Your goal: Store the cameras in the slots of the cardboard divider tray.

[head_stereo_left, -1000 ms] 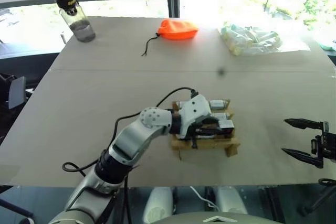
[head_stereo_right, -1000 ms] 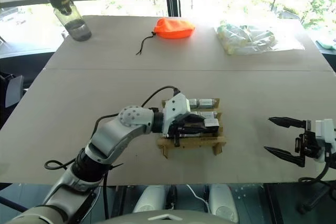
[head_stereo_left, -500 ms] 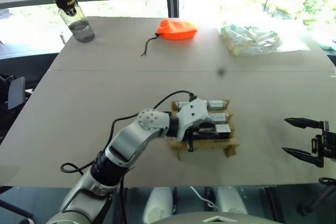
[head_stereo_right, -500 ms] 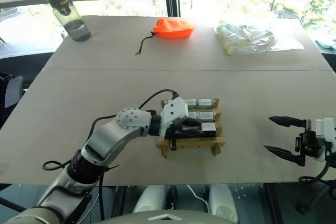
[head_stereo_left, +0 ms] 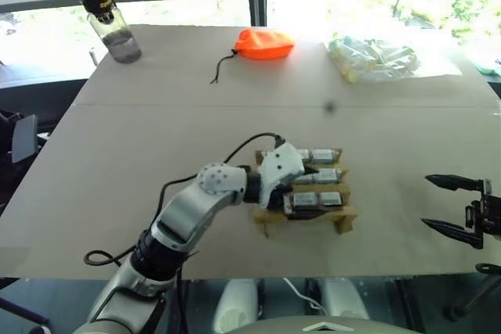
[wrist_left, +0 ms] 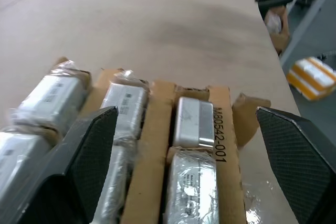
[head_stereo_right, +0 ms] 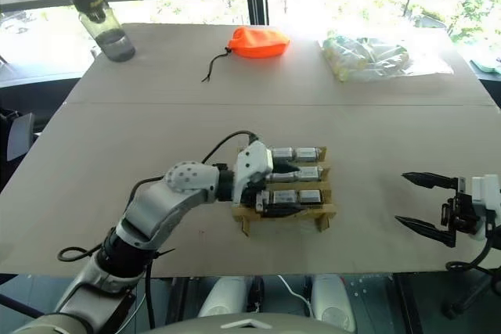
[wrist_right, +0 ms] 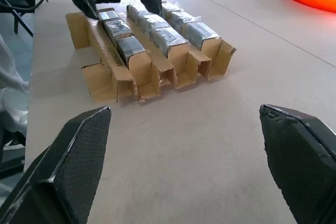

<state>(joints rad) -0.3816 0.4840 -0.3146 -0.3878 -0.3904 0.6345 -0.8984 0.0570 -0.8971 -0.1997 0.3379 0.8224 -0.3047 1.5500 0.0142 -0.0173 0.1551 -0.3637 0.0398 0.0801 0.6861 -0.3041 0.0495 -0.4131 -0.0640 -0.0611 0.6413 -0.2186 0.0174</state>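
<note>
The cardboard divider tray (head_stereo_left: 344,223) lies on the table in front of me, with several silver-grey wrapped cameras (head_stereo_left: 317,199) lying in its three rows. My left gripper (head_stereo_left: 288,193) is at the tray's left end, open, its fingers spread on either side of the near rows and holding nothing. The left wrist view looks along the cardboard strips (wrist_left: 155,129) at a camera (wrist_left: 191,121) in its slot. My right gripper (head_stereo_left: 427,202) hovers open and empty to the right of the tray, well apart from it. The right wrist view shows the tray (wrist_right: 113,80) from its end.
At the far side of the table stand a clear bottle (head_stereo_left: 113,25) at the left, an orange pouch (head_stereo_left: 266,43) with a cord in the middle, and a clear plastic bag of pale tubes (head_stereo_left: 372,60) at the right. The table's near edge runs just below the tray.
My left gripper has opened and drawn back to the left along the tray's near row, leaving a camera lying in that row. The right gripper has stayed where it was.
</note>
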